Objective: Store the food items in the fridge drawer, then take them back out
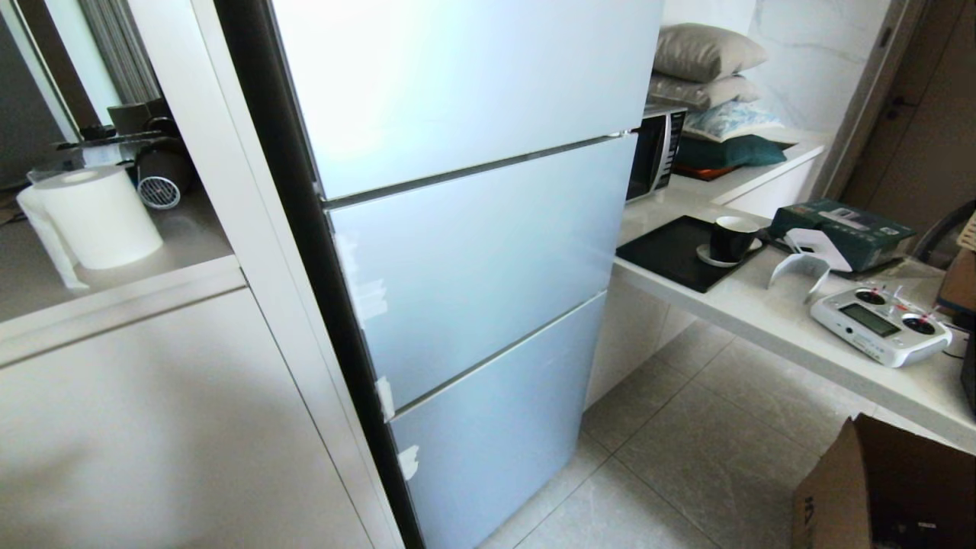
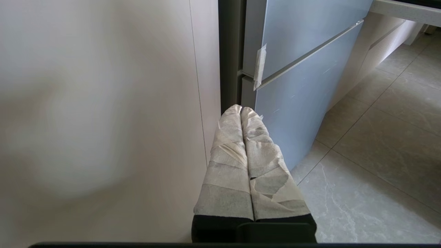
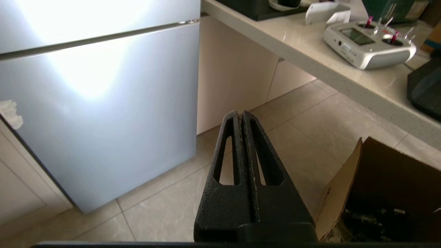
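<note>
Landmark: the fridge (image 1: pixel 473 252), a tall pale-blue unit with three fronts, all shut flush; every place below is given against it.
Task things: neither the fridge drawer nor any food item shows in any view; if they are inside the fridge, the closed fronts hide them, and that cannot be told.
Left end effector (image 2: pixel 241 111): tape-wrapped fingers pressed together with nothing between them, hanging low near the fridge's opening-side edge, beside the cream cabinet panel (image 2: pixel 103 120) and short of the seam between the two lower fronts.
Right end effector (image 3: pixel 240 114): black slotted fingers pressed together, empty, over the tiled floor (image 3: pixel 293 113) off the fridge's hinge side, well apart from the lowest front.
Bench (image 1: pixel 801 335): runs off to the side of the fridge away from the cabinet, carrying a black tray (image 1: pixel 671 255), a dark cup (image 1: pixel 732 238), a silver handset (image 1: pixel 881 324) and a green box (image 1: pixel 842 229); nothing on it looks like food.
Floor clutter: an open cardboard box (image 1: pixel 877 488) sits on the tiles near the right end effector, away from the fridge.
Step in hand: judged from closed fronts and both arms empty and drawn off, this is either the very start or the very finish; the frames do not settle which.
Next move, if starting: one end effector would need to reach a front's free edge, hook it, and swing it wide enough to expose the drawer.
Care point: the glossy fronts show no handle, so the purchase likely has to come from the edge gap.
</note>
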